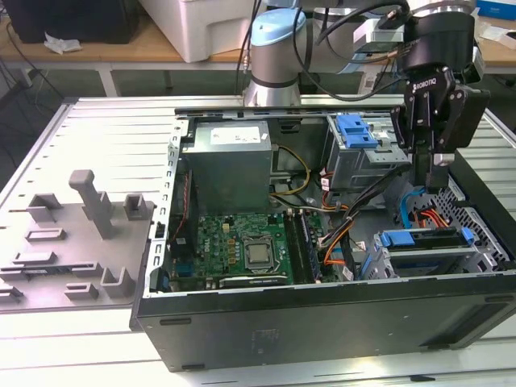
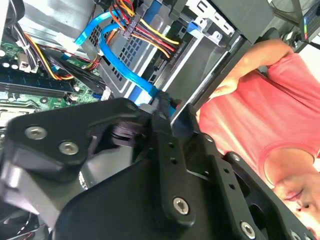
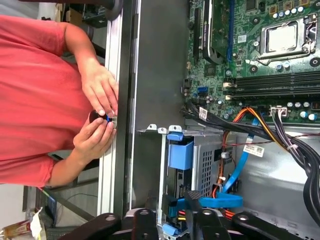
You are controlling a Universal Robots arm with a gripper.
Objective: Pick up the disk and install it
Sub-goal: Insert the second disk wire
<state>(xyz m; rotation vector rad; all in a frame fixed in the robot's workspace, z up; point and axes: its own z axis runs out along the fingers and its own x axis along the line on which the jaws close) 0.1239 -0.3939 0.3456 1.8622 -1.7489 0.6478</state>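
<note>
Here, tool point(image 1: 436, 173): seen above the open computer case point(image 1: 322, 322); it is part open.
Disk point(image 1: 427, 246): seated in the lower bay, blue frame visible.
Contact: none is seen.

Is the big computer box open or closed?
Open. The computer case lies on its side with the side cover off, so the green motherboard, cables and drive cage show from above.

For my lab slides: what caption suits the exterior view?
Gripper hovers inside the open computer case, above the blue-framed disk sitting in the drive cage.
</note>
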